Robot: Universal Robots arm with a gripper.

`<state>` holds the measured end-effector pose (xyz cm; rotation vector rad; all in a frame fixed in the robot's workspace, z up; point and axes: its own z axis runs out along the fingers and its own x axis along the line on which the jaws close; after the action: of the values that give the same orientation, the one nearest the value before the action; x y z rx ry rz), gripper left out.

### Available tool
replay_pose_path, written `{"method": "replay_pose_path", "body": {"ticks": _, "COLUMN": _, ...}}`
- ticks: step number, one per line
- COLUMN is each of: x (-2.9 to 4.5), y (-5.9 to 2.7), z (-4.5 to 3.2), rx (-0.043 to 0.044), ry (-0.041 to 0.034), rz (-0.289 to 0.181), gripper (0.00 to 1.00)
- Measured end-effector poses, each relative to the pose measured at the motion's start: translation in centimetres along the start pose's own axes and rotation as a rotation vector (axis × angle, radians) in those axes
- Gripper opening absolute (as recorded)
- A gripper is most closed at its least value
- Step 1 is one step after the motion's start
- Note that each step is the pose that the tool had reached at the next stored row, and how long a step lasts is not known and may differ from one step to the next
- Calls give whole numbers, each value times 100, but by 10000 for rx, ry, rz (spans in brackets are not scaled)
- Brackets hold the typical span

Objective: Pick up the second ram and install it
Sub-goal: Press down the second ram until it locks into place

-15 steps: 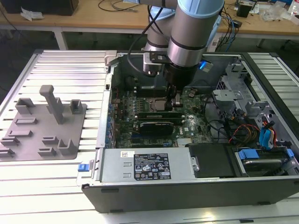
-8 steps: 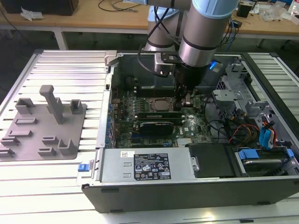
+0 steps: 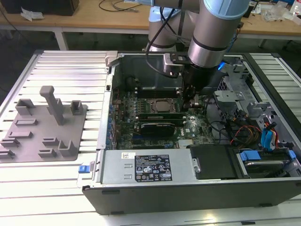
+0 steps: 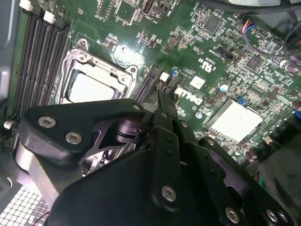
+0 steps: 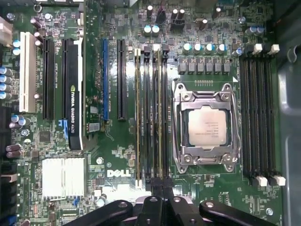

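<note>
Right now my gripper (image 5: pixel 162 200) hangs just over one end of the second ram (image 5: pixel 161 117), which stands edge-on in the slots beside the processor (image 5: pixel 207 126). Its long axis runs straight away from the gripper, parallel to the processor's side. The gripper is fully shut. The board (image 5: pixel 117 160) is crowded; the case (image 3: pixel 108 136) walls it in.

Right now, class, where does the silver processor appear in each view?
Exterior view: the processor sits near the picture's centre.
First wrist view: the processor lies beside the empty black slots.
Second wrist view: the processor lies beside those same slots.
Shared landmark: the empty black slots.
</note>
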<state>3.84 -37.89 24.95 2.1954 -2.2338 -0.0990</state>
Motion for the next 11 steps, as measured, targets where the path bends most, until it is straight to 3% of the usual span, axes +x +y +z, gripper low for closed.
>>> {"method": "replay_pose_path", "body": {"ticks": 3, "x": 1, "y": 30, "z": 48, "rx": 62, "ry": -2, "rz": -2, "gripper": 8}}
{"method": "replay_pose_path", "body": {"ticks": 11, "x": -23, "y": 42, "z": 117, "rx": 104, "ry": -18, "rz": 346, "gripper": 8}}
